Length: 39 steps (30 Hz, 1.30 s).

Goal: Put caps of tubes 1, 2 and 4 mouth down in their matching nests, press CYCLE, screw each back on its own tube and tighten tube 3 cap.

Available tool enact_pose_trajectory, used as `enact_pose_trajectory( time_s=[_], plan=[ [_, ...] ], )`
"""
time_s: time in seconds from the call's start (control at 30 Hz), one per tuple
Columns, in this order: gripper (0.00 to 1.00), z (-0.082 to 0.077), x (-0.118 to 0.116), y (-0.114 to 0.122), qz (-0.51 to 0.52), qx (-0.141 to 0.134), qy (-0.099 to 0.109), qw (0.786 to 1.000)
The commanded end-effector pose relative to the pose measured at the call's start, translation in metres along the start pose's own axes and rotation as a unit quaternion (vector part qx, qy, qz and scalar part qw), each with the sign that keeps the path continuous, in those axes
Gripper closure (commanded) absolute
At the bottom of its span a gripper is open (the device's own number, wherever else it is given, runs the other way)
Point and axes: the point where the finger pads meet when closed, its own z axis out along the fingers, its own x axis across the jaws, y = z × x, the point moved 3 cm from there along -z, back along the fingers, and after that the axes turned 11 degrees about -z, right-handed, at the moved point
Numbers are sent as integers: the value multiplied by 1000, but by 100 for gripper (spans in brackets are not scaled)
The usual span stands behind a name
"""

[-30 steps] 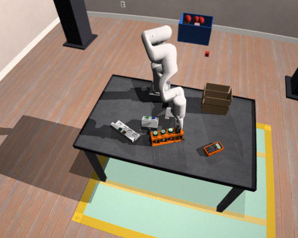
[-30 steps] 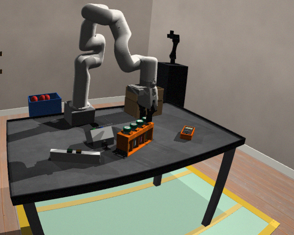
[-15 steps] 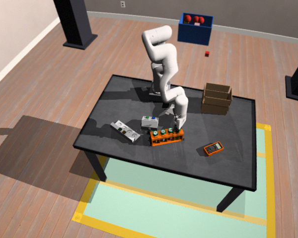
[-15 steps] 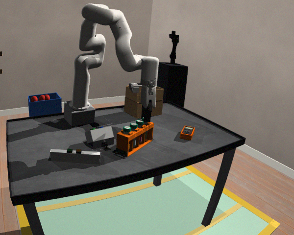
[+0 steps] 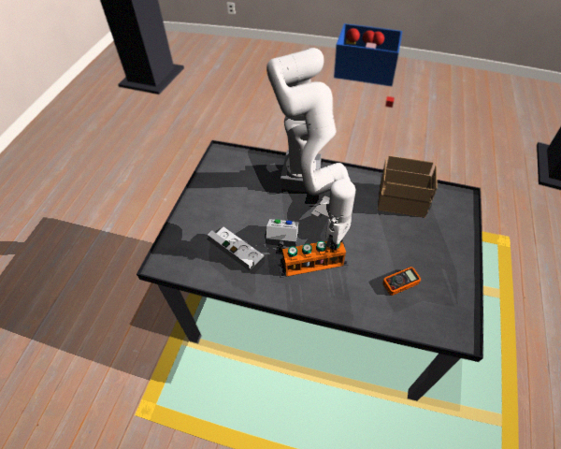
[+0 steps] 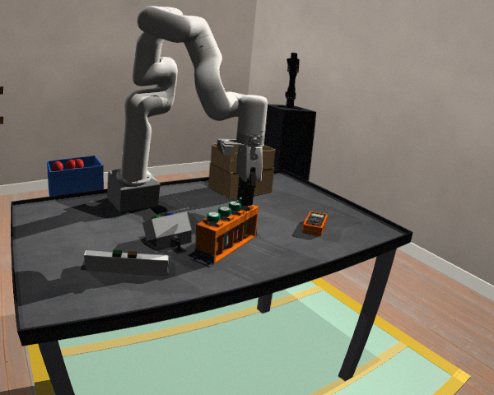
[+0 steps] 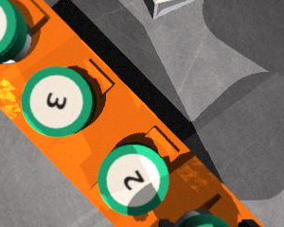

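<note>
The orange decapping station (image 5: 314, 265) (image 6: 221, 242) (image 7: 133, 118) stands mid-table with green-rimmed caps on its tubes. In the wrist view cap 3 (image 7: 57, 100) and cap 2 (image 7: 133, 179) sit on their tubes, and cap 4 (image 7: 2, 28) shows at the top left corner. My gripper (image 5: 335, 241) (image 6: 245, 199) (image 7: 204, 223) points straight down at the end of the station by tube 1 and is shut on the cap of tube 1 (image 7: 201, 220), which shows only as a green edge at the bottom of the wrist view. The white cap tray (image 5: 214, 237) (image 6: 126, 264) lies apart, its nests empty.
The grey key housing (image 5: 281, 232) (image 6: 170, 230) with the blue key (image 5: 288, 223) and green key (image 5: 276, 222) stands just behind the station. An orange multimeter (image 5: 402, 280) (image 6: 314, 222) lies nearby. A cardboard box (image 5: 408, 185) (image 6: 224, 169) stands at the table's back.
</note>
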Motion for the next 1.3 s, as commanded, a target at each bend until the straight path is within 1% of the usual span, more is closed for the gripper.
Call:
enact_pose_trajectory(
  time_s=[0.0,0.17,0.23,0.37,0.57,0.73,0.8,0.83,1.1,1.13,1.27],
  plan=[
    [100,-1,-1,1,-71,-1,-1,997],
    [100,-1,-1,1,-195,-1,-1,981],
    [100,-1,-1,1,-195,-1,-1,981],
    [100,-1,-1,1,-292,0,-1,956],
    [100,-1,-1,1,-425,0,-2,905],
    [100,-1,-1,1,-524,1,-2,851],
    [100,-1,-1,1,-524,1,-2,851],
    [100,-1,-1,1,-554,0,-1,832],
    [100,-2,-1,1,-699,1,-2,715],
    [100,-2,-1,1,-704,0,-1,710],
    [100,-2,-1,1,-704,0,-1,710]
  ],
)
